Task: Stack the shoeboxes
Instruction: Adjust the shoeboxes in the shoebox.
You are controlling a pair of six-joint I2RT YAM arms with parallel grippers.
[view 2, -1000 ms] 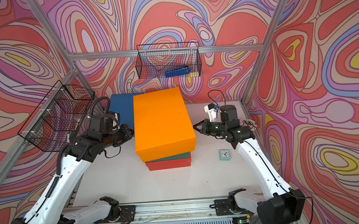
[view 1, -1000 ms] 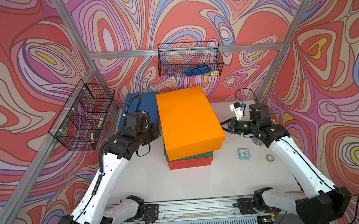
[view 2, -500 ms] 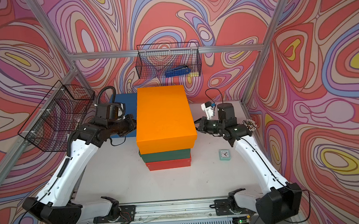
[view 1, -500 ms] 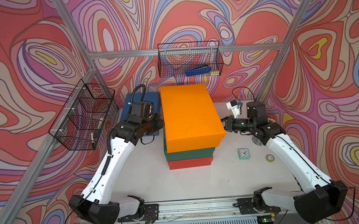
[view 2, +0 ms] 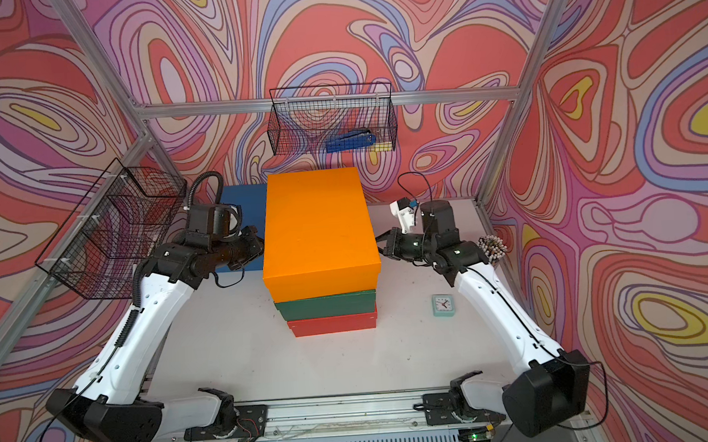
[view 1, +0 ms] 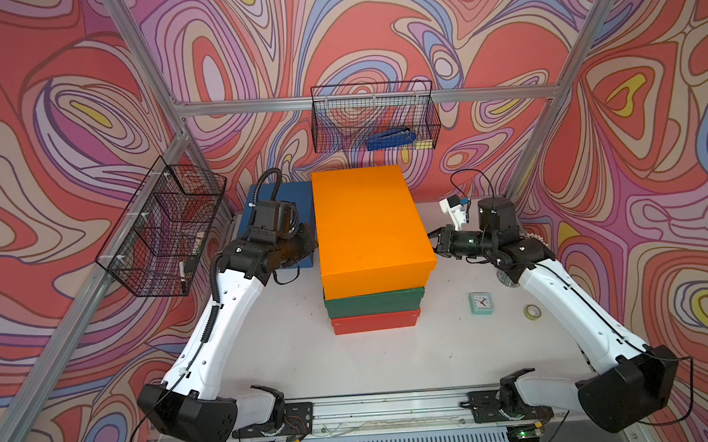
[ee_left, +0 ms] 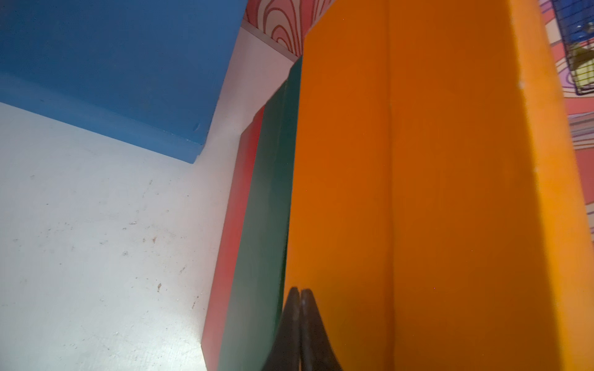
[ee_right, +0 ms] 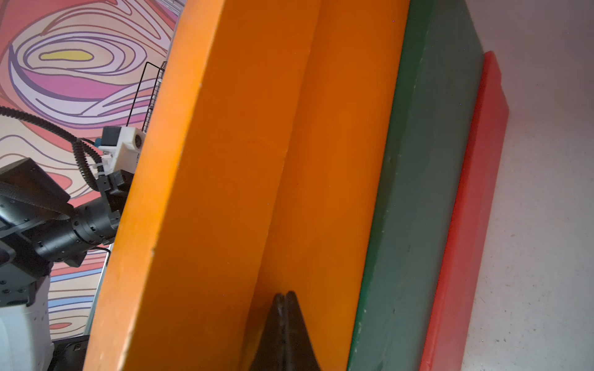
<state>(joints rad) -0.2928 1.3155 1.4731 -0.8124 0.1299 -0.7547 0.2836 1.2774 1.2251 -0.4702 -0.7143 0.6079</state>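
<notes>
Three shoeboxes stand stacked mid-table in both top views: the orange box [view 1: 369, 225] [view 2: 317, 228] on the dark green box [view 1: 373, 302], which rests on the red box [view 1: 374, 321]. The blue box [view 1: 297, 194] lies flat on the table behind my left arm. My left gripper [view 1: 313, 244] [ee_left: 299, 290] is shut and empty, its tips against the orange box's [ee_left: 418, 192] left side. Shut and empty too, my right gripper [view 1: 431, 239] [ee_right: 284, 294] presses its tips on the orange box's [ee_right: 257, 160] right side. The orange box overhangs the green box slightly.
A black wire basket [view 1: 161, 228] hangs on the left wall. Another basket [view 1: 374, 119] on the back wall holds a blue stapler [view 1: 391, 139]. A small teal clock [view 1: 482, 303] and a tape roll [view 1: 531, 311] lie right of the stack, under my right arm.
The orange box, skewed and overhanging the stack a second ago, has turned square with the green box. Both arms reached farther back with it, grippers still shut against its sides.
</notes>
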